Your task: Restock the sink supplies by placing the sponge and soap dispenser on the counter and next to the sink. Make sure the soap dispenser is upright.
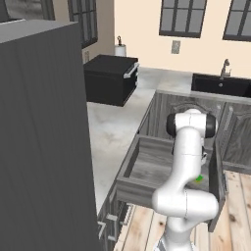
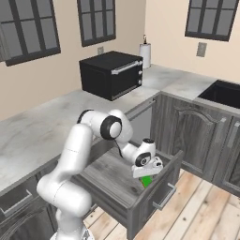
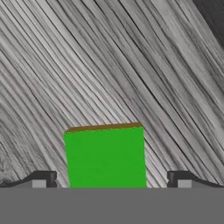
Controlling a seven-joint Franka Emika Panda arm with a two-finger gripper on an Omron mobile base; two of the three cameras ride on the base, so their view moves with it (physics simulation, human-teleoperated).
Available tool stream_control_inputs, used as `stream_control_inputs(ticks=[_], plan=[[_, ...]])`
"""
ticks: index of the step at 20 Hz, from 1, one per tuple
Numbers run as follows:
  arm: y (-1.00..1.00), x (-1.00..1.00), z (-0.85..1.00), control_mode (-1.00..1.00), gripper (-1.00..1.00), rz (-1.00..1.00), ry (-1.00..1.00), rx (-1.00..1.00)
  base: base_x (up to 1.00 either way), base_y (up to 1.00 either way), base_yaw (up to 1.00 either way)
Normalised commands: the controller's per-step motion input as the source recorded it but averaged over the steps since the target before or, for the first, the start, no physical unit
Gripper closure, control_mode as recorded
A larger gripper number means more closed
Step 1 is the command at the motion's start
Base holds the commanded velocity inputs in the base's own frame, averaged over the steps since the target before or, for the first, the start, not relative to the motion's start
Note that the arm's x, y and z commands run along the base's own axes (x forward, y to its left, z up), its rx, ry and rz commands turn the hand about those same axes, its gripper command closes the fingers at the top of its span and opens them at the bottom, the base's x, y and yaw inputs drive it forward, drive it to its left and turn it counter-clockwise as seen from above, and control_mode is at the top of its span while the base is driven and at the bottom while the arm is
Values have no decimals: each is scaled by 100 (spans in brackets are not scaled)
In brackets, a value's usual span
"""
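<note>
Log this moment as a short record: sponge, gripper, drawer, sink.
sponge: green, flat on the drawer floor, between the two fingertips in the hand view
gripper: open, jaws wide either side of the sponge, not closed on it
drawer: pulled out under the counter, wood-grain floor
sink: black basin in the counter, faucet behind it, away from the drawer
soap dispenser: cannot tell where it is
</note>
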Motion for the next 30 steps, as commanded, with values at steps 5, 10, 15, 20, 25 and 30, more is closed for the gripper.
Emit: stream_control_inputs(ticks=[5, 10, 15, 20, 25, 30], plan=[[-1, 0, -8, -100, -100, 5, 0, 0, 0, 0, 0], [0, 0, -31, -100, -100, 3, 0, 0, 0, 0, 0], [0, 0, -36, -100, -100, 1, 0, 0, 0, 0, 0], [0, -3, -36, -100, 100, 0, 0, 0, 0, 0, 0], [0, -24, -27, -100, 100, 0, -2, 0, 0, 0, 0], [17, -7, 15, -100, 100, 0, -7, 0, 0, 0, 0]])
